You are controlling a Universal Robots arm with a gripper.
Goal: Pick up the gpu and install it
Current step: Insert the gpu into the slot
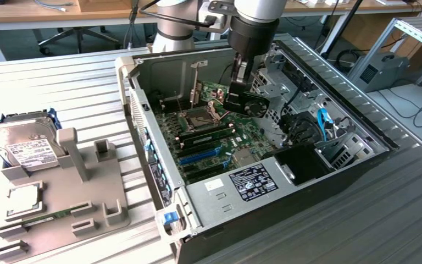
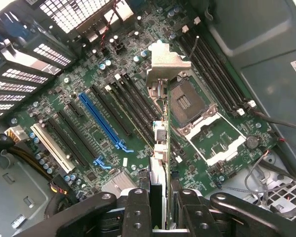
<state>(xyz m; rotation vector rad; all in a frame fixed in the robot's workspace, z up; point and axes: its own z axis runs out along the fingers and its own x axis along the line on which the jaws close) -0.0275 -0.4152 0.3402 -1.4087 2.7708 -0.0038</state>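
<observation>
The gpu (image 1: 249, 103) is a black card with a round fan. It hangs inside the open computer case (image 1: 146, 110), above the green motherboard (image 1: 222, 129). My gripper (image 1: 239, 88) reaches down from above and is shut on the card's upper edge. In the wrist view the gpu (image 2: 160, 143) shows edge-on with its silver end bracket (image 2: 165, 61) at the far end. My gripper (image 2: 160, 200) has a black finger (image 2: 138, 210) on each face of the card. The card floats above the dark expansion slots, between the blue slot (image 2: 106, 121) and the CPU socket (image 2: 187, 101), clear of the board.
The case walls, a drive cage (image 1: 317, 159) and blue cables (image 1: 322, 122) ring the motherboard closely. At the exterior view's left, a grey holder tray (image 1: 86, 220) carries a silver hard drive (image 1: 22, 144), a CPU chip (image 1: 24, 199) and a green RAM stick (image 1: 50, 215).
</observation>
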